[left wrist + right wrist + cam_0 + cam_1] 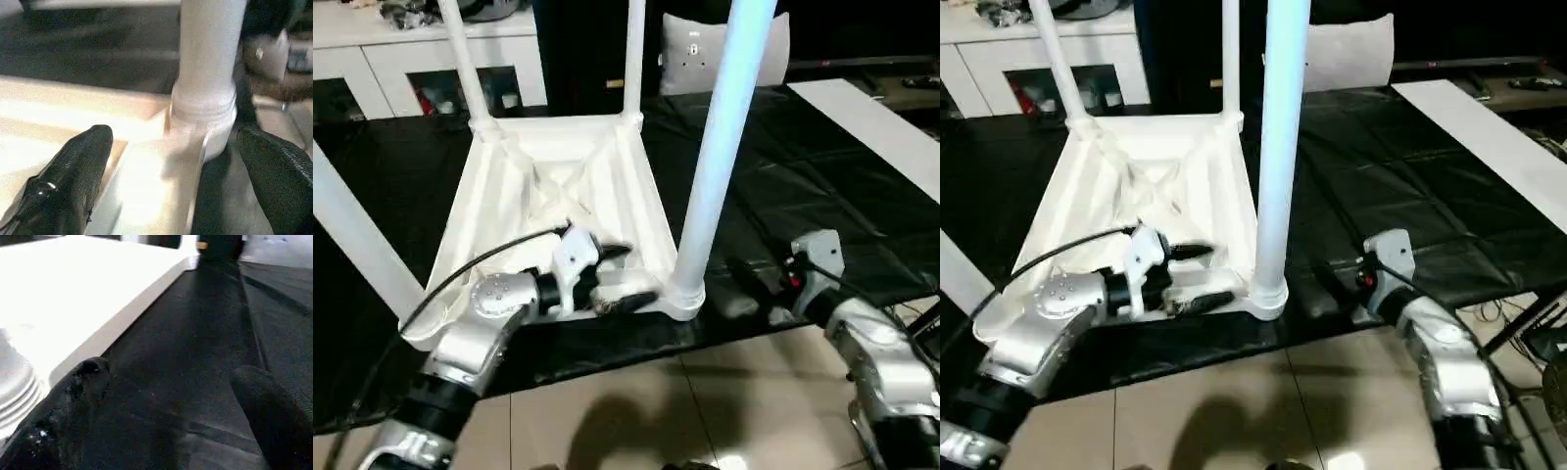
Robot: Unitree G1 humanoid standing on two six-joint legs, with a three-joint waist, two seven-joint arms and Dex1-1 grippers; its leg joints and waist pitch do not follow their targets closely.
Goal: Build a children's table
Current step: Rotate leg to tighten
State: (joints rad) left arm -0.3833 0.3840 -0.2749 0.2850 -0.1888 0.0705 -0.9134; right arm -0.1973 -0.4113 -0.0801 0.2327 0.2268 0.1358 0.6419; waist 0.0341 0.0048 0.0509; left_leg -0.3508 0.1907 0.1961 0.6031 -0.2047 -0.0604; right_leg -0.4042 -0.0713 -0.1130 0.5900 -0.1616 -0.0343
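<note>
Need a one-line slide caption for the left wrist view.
Open left gripper at the upturned table top's corner socket, white leg seated in it.

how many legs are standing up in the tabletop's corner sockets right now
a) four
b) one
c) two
a: the upturned tabletop carries four legs, two at the far corners, one at the near right corner and one slanting from the near left corner.
</note>
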